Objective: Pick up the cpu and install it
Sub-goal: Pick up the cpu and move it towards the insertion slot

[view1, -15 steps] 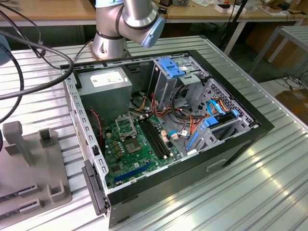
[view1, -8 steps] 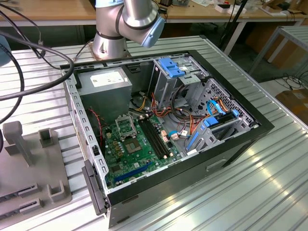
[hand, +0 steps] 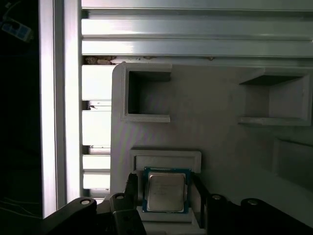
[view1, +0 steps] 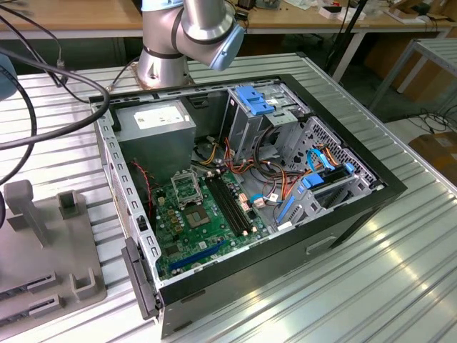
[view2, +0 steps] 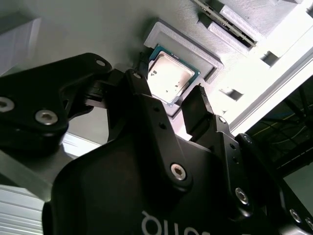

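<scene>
The gripper point(hand: 165, 190) hangs low over the cpu point(hand: 166, 191), its two black fingers point(hand: 131, 184) spread and released, one on each side of the chip with a sliver of gap at each edge. They grasp nothing. In the second wrist view the gripper point(view2: 168, 90) straddles the cpu point(view2: 170, 77) in the same way. The cpu lies flat, silver face up, in a shallow raised seat of a grey holder tray point(hand: 220, 142) that also has several empty pockets. The tray rests on the ribbed metal tabletop point(hand: 195, 29).

In the exterior view the tray point(view1: 43, 246) sits at the view's left. Well apart from it, an open computer case point(view1: 357, 207) shows the green motherboard point(view1: 178, 236) and its CPU socket point(view1: 187, 187). Behind the case stands the arm's base point(view1: 163, 61).
</scene>
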Available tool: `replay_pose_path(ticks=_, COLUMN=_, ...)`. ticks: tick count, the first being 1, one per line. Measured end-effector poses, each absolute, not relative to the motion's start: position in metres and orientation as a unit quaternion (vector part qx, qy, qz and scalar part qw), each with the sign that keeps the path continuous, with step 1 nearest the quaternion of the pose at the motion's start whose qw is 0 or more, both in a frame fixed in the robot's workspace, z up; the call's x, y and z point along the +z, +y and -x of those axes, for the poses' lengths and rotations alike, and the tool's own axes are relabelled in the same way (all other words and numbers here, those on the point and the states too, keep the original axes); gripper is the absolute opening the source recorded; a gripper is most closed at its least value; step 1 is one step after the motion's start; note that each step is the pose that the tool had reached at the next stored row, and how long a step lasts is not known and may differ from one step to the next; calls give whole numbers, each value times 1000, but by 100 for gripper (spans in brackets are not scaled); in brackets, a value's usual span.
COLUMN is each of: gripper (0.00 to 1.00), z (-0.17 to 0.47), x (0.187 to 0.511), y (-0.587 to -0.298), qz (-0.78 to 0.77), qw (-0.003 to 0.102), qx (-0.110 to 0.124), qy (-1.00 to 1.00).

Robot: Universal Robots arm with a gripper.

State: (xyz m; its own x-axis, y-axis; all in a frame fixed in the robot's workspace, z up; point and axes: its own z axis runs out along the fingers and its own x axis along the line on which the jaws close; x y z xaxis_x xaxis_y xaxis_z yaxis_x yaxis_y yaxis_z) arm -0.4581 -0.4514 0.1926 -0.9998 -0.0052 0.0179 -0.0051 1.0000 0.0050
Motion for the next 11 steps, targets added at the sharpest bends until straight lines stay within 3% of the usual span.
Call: replay_pose_path(ticks=11, gripper=54, z=458, x=193, y=-451, qz=-3, qw=9, qx=-3, qy=-1000)
